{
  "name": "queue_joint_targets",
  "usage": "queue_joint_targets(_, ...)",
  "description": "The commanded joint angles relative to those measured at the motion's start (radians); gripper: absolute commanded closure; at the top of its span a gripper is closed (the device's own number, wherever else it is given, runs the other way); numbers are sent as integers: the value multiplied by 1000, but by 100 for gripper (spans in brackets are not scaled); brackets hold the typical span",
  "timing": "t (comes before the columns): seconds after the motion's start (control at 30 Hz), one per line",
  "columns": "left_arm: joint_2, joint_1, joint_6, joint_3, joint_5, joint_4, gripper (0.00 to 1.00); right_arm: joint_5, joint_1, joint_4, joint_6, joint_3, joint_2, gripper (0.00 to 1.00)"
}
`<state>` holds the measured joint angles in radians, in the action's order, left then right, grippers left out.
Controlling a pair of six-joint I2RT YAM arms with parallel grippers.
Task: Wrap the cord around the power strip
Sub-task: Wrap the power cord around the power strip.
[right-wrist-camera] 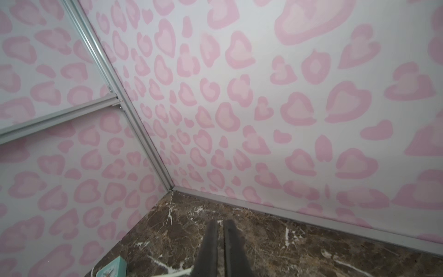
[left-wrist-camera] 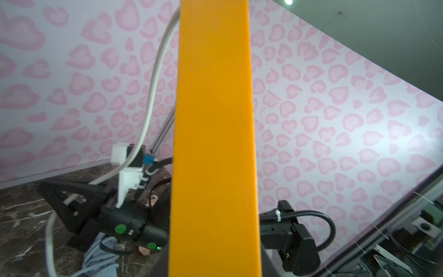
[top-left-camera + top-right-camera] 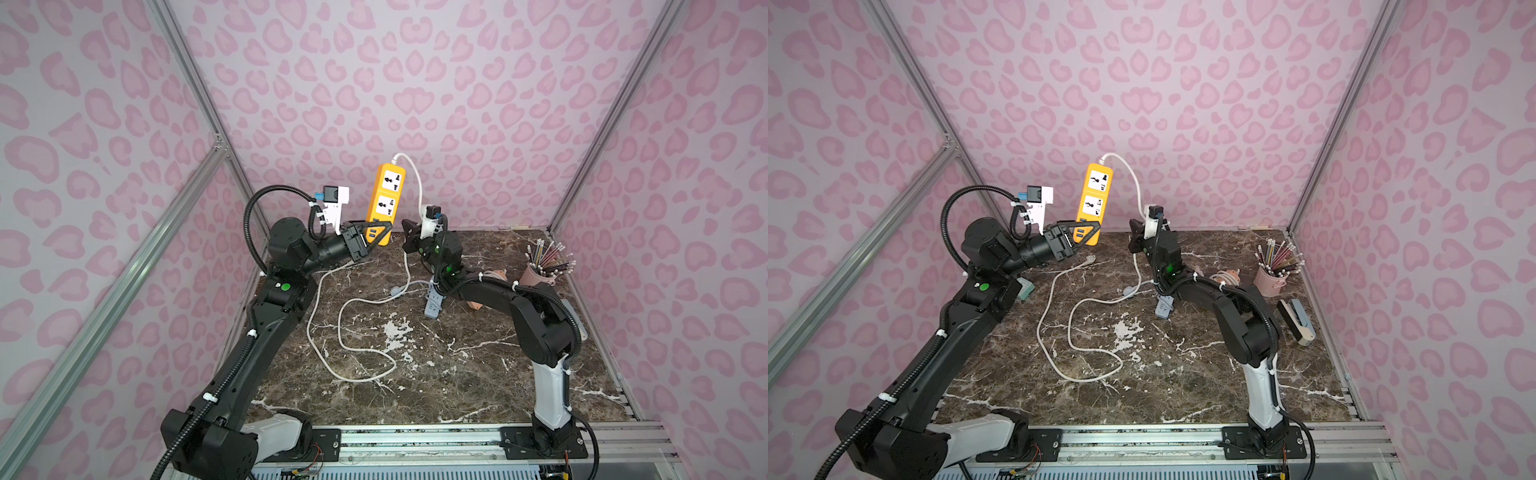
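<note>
The orange power strip (image 3: 386, 199) (image 3: 1094, 195) stands upright in the air near the back wall, and its back fills the middle of the left wrist view (image 2: 213, 144). My left gripper (image 3: 384, 232) (image 3: 1092, 232) is shut on its lower end. The white cord (image 3: 340, 332) (image 3: 1071, 332) (image 2: 153, 84) leaves the strip's top and arcs down to my right gripper (image 3: 409, 235) (image 3: 1136, 235) (image 2: 64, 194) (image 1: 221, 225). That gripper is shut on the cord near the base of its fingers. Below it the cord (image 1: 177, 272) loops over the table to its plug (image 3: 397, 291).
A pink cup of pencils (image 3: 540, 274) (image 3: 1271, 278) stands at the back right, a stapler (image 3: 1300, 320) in front of it. A grey-blue strip (image 3: 434, 303) and a peach object (image 3: 473, 305) lie under my right arm. A teal box (image 3: 1025, 289) sits by the left arm.
</note>
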<state>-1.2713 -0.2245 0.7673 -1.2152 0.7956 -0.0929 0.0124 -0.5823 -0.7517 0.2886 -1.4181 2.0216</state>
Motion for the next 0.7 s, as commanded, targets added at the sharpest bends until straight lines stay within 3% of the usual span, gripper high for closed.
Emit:
queue_joint_targets(0.0,-28,64,-67,-34,-70,50,97,-27,-51,146,-112,18,-56,100)
queue_joint_targets(0.13,-127,73,-365,-191,-293,386,97,-78,-149,459,-281,-7,-93,100)
queue_joint_targets(0.23,-162,77,-490,-211,-442,463,97,-168,-215,686,-395,-46,-96,100)
queue_joint_targets(0.33,-180,72,-593,-184,-541,491,97,-344,-269,855,-484,-88,-98,100)
queue_joint_targets(0.5,-203,30,-785,-83,-745,503,97,-491,-298,930,-602,-107,-161,100)
queue_joint_targets(0.67,-235,-49,-963,6,-886,502,97,-511,-333,887,-759,-93,-245,100)
